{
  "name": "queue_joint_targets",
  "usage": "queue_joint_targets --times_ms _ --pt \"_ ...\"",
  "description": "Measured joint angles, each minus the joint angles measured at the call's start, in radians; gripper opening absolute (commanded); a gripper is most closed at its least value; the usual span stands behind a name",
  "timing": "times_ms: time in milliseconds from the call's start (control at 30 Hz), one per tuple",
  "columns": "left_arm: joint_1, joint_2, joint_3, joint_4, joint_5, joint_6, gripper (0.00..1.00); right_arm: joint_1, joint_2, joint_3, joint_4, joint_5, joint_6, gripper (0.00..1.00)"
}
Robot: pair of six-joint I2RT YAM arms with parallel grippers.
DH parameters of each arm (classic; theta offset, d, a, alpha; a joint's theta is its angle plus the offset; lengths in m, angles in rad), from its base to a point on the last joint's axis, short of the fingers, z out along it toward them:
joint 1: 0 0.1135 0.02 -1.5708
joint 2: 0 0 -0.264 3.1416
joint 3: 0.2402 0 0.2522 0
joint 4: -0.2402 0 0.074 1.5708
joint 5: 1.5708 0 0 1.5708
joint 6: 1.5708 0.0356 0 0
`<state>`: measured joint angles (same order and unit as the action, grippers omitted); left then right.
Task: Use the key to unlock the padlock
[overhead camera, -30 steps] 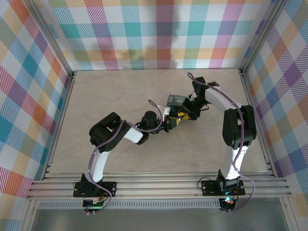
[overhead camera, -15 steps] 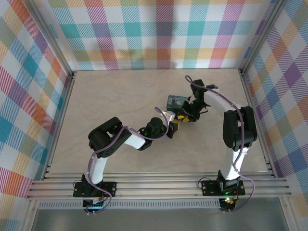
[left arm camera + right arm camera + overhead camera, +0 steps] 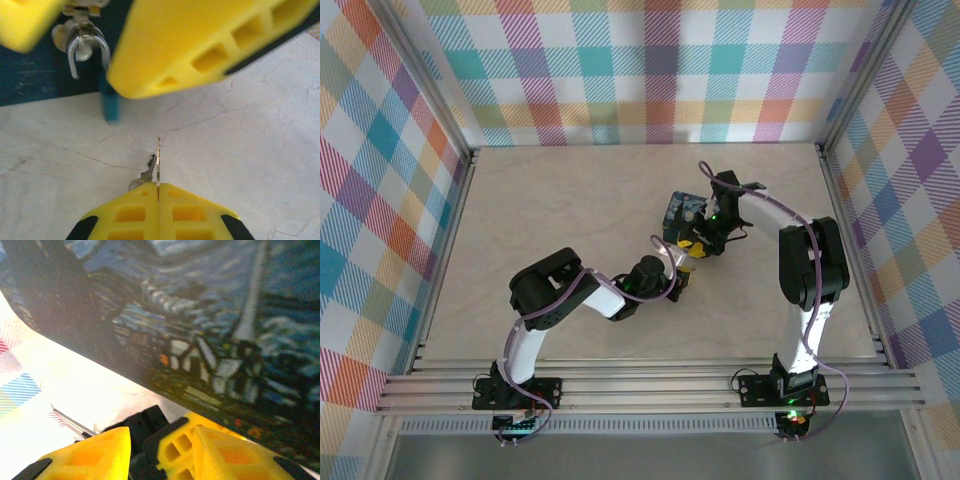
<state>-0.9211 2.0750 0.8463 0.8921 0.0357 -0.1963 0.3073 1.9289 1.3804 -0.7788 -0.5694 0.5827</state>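
Left wrist view: left gripper (image 3: 158,189) clamps the key (image 3: 158,160); right gripper (image 3: 80,62), partly spread, flanks the padlock (image 3: 111,106) at eleven o'clock — probably light, slippery — grasp its blue body.

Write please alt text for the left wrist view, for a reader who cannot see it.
The left gripper, shut, holds a small key edge-on, pointing up at a tiny blue padlock. Its silver shackle shows against the dark blue tin, beside the right gripper's yellow fingers.
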Motion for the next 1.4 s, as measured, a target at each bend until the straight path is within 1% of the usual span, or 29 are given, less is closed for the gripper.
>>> queue_joint_targets --times_ms 33,133,300,467,600,800,967,1200,1400 --pt "-0.002 0.000 0.000 0.000 0.000 0.000 0.00 0.000 -0.001 -0.003 0.005 -0.005 0.000 0.45" --pt "-0.004 0.000 0.000 0.000 -0.001 0.000 0.00 0.000 -0.011 -0.018 0.021 -0.008 0.000 0.47" --pt "-0.005 0.000 0.000 0.000 -0.013 -0.002 0.00 0.002 -0.064 -0.075 0.030 0.018 0.027 0.47" --pt "-0.005 -0.009 -0.011 -0.002 -0.030 -0.015 0.00 0.009 -0.141 -0.155 0.031 0.113 0.075 0.47" --pt "0.001 -0.032 -0.024 -0.027 -0.030 -0.027 0.00 0.037 -0.172 -0.188 0.032 0.223 0.090 0.48" --pt "0.036 -0.047 -0.027 -0.054 0.018 -0.067 0.00 0.110 -0.174 -0.190 0.080 0.370 0.090 0.48" --pt "0.073 -0.058 -0.027 -0.080 0.055 -0.089 0.00 0.120 -0.150 -0.179 0.110 0.453 0.085 0.48" --pt "0.087 -0.095 -0.027 -0.162 0.085 -0.098 0.00 0.120 -0.105 -0.175 0.156 0.524 0.083 0.41" --pt "0.105 -0.121 -0.026 -0.219 0.104 -0.098 0.00 0.120 -0.085 -0.173 0.200 0.552 0.083 0.41"
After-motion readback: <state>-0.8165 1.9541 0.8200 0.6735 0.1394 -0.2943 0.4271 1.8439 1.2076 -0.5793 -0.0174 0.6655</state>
